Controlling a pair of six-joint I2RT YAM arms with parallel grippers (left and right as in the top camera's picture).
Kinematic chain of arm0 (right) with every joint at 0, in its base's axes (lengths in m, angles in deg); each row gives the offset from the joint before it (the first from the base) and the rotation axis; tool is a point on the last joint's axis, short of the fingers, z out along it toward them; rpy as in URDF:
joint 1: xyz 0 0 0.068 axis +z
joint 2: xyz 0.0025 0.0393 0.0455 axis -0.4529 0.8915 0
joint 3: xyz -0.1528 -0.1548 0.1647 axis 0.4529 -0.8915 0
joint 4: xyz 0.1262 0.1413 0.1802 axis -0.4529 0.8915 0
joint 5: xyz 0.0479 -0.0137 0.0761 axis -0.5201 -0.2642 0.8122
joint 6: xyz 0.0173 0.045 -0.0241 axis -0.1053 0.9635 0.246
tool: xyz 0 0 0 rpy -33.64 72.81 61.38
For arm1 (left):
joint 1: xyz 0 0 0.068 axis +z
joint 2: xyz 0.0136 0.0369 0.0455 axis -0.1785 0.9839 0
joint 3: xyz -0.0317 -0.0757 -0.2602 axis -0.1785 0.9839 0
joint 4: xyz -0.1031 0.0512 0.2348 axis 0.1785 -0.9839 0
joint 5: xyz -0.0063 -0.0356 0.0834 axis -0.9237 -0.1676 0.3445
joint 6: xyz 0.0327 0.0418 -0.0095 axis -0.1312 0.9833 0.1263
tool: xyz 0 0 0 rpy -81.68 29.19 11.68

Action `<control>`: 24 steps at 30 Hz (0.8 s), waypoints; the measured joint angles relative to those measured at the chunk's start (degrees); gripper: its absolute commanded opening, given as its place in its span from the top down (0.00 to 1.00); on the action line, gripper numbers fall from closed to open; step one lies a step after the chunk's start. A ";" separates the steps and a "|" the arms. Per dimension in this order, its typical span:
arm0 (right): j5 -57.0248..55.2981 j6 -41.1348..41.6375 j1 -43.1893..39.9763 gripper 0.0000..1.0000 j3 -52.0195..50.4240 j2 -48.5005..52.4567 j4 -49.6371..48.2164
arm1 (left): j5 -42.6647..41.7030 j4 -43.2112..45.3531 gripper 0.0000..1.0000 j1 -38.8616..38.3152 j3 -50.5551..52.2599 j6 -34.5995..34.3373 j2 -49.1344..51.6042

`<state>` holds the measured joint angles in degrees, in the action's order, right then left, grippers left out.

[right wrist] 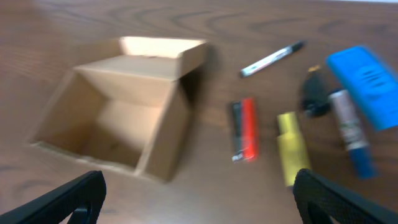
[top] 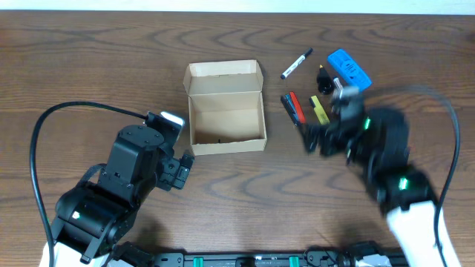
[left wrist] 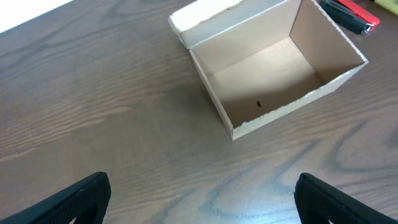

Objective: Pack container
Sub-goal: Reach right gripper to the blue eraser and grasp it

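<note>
Overhead view shows you the container near the middle of the table, flap lid folded back toward the far edge and the inside bare; the left wrist view adds only a small dark speck on its floor, too small to identify. So by my reading nothing is packed yet and the whole job is ahead of you. The loose items all lie on the table to the robot's right of the box: a white marker, a red and black pair of pens side by side, a yellow highlighter, a blue block, a stubby black object and a blue-tipped marker. Your left gripper is spread wide and empty, near the box's front left corner. Your right gripper is likewise wide open with nothing in it, above the table near the pens. Mind the limits: the right arm is smeared by motion blur from above and covers part of the item cluster, the right wrist picture is soft, so what the black object and blue block are is a guess, and both wrist views cut the fingers off at the bottom corners
</note>
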<state>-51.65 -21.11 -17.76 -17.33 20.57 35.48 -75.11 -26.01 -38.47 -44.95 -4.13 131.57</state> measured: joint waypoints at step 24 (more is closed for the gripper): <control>-3.52 -27.76 -19.91 0.01 42.36 55.60 1.16 | 0.04 0.04 0.05 0.00 0.00 0.00 0.00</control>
<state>-55.17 -48.87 -37.67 25.03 76.17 36.64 -75.07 -25.97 -38.47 -44.95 -4.13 131.57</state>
